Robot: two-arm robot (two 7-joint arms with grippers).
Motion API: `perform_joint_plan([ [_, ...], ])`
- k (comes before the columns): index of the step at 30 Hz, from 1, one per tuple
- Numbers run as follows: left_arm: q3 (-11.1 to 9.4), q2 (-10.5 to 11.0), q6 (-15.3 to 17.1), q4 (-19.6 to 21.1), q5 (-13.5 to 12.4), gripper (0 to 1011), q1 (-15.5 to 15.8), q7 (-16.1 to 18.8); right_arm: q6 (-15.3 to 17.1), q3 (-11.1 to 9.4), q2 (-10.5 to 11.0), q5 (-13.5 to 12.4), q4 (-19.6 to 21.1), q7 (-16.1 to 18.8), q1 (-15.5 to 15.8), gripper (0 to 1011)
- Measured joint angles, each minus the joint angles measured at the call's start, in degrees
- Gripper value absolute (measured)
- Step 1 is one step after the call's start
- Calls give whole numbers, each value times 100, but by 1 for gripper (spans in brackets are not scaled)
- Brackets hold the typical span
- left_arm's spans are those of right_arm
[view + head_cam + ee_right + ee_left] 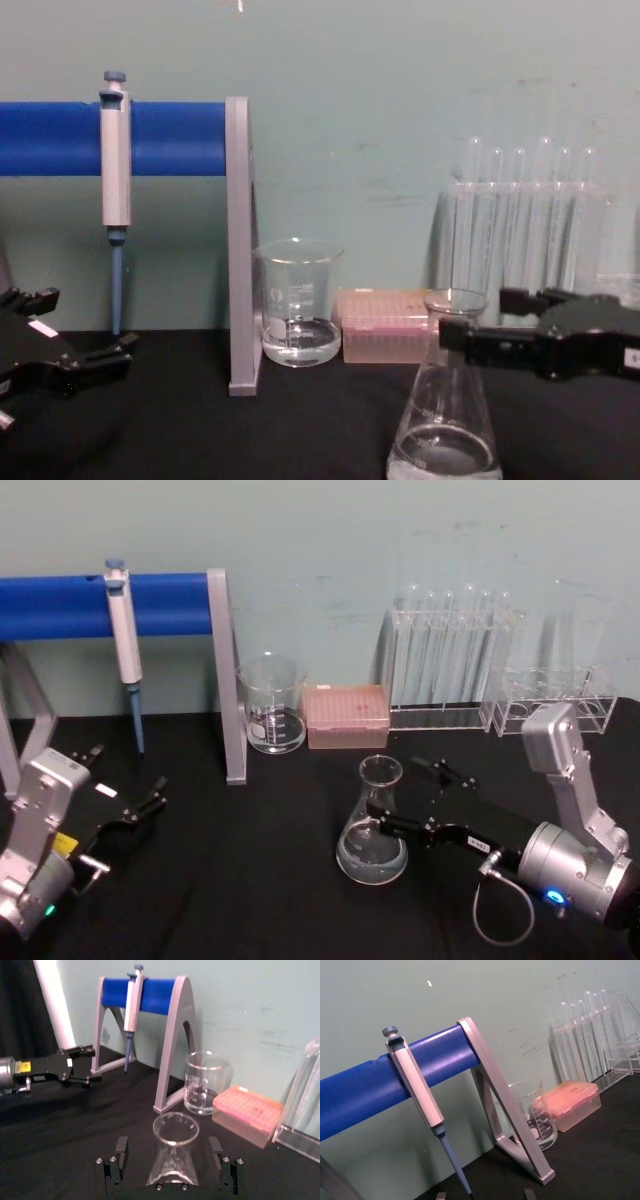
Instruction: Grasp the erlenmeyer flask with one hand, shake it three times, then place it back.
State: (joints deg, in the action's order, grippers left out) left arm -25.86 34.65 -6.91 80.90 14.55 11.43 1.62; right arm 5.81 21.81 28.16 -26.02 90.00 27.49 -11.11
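My right end effector (170,1162) is spread, one jaw on each side of the neck of the erlenmeyer flask (373,827), which stands upright on the counter (250,880). I cannot tell whether the pads touch glass. The left end effector (125,795), open, sits well apart.

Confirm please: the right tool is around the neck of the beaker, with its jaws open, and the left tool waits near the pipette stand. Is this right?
Not quite. The right tool is around the neck of the erlenmeyer flask, not the beaker, which stands apart by the wall. The head view shows it. The jaws are open, and the left tool waits near the pipette stand.
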Motion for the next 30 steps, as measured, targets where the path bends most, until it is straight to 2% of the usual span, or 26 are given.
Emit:
perform_joint_plan([
  [4,0,0,0,0,0,1001,0,0,-174,-34,-23,-19,22,-29,-31,1000],
  [8,0,0,0,0,0,1001,0,0,-399,-122,-115,11,27,-228,-35,1000],
  [16,0,0,0,0,0,1001,0,0,-628,-486,-482,305,53,-1077,93,1000],
  [21,0,0,0,0,0,1001,0,0,-568,-624,-612,453,36,-1345,139,1000],
  [30,0,0,0,0,0,1001,0,0,-235,-713,-739,608,-50,-1462,183,1000],
])
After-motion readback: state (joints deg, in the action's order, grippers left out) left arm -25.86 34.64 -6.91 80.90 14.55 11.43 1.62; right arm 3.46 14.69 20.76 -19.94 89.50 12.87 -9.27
